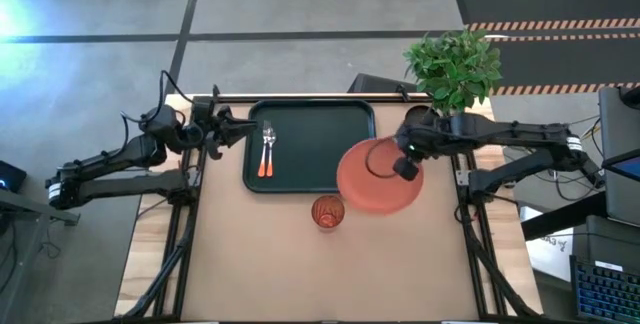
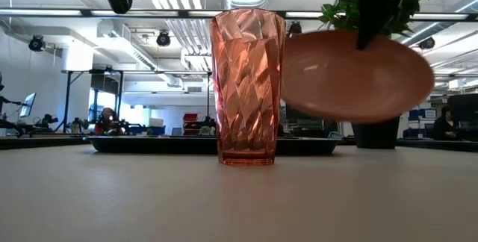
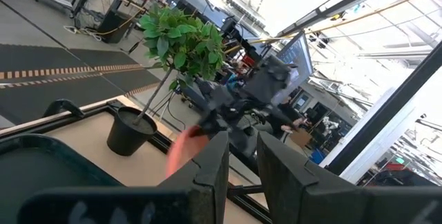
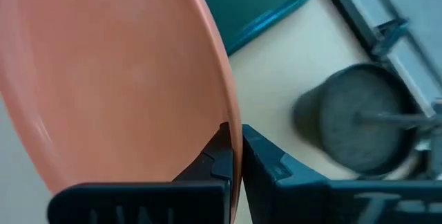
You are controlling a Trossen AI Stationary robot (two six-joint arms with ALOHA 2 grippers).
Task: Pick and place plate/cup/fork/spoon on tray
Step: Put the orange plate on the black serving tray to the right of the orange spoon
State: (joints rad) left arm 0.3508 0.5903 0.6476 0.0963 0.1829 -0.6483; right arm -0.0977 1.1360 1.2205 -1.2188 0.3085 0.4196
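High view: right gripper [image 1: 404, 160] clamped on coral plate [image 1: 378, 181] rim, plate overlapping green tray [image 1: 310, 147] corner at 4 o'clock; fork [image 1: 266, 148] and spoon [image 1: 270, 150] lying on tray at 9 o'clock side; red cup [image 1: 328, 211] on table at 6 o'clock of tray; left gripper [image 1: 238, 130] at tray's 10 o'clock corner.
Low view: plate airborne, tilted, at 2 o'clock of cup.
Left wrist view: fingers [image 3: 210, 175] slightly parted, empty.
Right wrist view: fingers [image 4: 219, 156] pinching plate rim; plant pot [image 4: 362, 122] nearby.

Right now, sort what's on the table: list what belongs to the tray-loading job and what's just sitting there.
Job:
- plate, lifted off the table, its rim pinched by the right gripper
- cup, upright on the table
- fork and spoon, lying on the tray

Just there:
- potted plant at the table's far right edge
- left gripper, waiting beside the tray, holding nothing
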